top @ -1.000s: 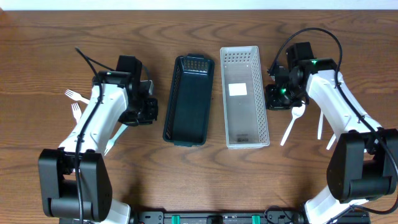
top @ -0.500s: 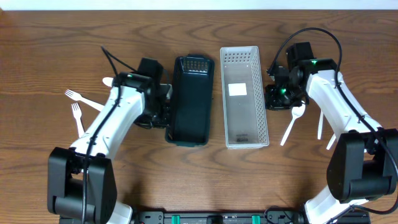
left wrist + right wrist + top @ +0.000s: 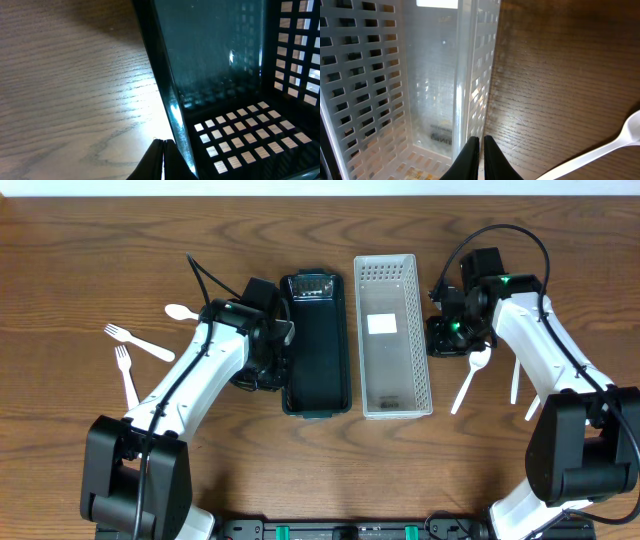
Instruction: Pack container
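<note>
- The left fingers (image 3: 149, 164) are closing flat on each other with no gap showing, and nothing is sitting between them.
- The left gripper (image 3: 163, 146) is resting its tips against the outer face of the dark bin's long wall, the wall farthest from the white bin.
- The right fingers (image 3: 469, 159) are pinching almost shut, and they are just outside the white bin's (image 3: 392, 375) long outer wall, not grasping it.
- The right gripper (image 3: 481, 151) is sitting about midway along that wall, on the side of the white bin away from the dark bin.
- The dark bin (image 3: 318, 355) is lying parallel to the white bin and just beside it, long wall to long wall; whether the two are touching cannot be told.
- Both bins are standing open side up with nothing packed in them; a pale label (image 3: 382, 323) is sticking to the white bin's floor.
- A white spoon (image 3: 468, 380) is lying on the table (image 3: 80, 240) just beyond the white bin's outer wall, close to the right gripper.
- Two more thin white utensils (image 3: 514, 380) are lying farther out on that same side; their type cannot be told.
- A second spoon (image 3: 183, 311) and two forks (image 3: 135, 340) are lying well apart from the white bin, beyond the dark bin and the left arm.
</note>
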`<state>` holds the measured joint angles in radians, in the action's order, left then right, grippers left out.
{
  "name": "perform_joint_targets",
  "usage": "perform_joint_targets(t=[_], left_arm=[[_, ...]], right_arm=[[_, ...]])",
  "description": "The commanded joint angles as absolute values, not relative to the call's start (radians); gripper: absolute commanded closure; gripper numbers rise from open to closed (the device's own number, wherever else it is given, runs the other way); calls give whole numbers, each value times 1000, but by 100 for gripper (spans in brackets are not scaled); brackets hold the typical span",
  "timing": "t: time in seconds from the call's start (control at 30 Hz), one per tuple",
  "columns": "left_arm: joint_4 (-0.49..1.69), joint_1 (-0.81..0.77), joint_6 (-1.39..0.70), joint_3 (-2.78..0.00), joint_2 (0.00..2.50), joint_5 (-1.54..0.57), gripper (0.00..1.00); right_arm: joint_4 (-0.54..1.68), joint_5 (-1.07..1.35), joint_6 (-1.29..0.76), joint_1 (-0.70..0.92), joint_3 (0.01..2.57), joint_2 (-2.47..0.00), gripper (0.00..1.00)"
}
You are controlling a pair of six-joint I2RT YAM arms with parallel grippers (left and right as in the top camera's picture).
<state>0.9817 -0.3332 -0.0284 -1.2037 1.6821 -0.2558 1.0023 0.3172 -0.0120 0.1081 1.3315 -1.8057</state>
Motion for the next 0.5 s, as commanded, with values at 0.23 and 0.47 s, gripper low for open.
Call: perform_joint_targets(t=[0.23,0.47], left_arm=[[983,-326,-23,-1200,1687,-115,27],[1025,-209,-23,-1236,1642,-33,2]], right_arm=[[968,100,-114,105,1349,-1812,80],[1045,-147,-198,19,1528,-1766,37]])
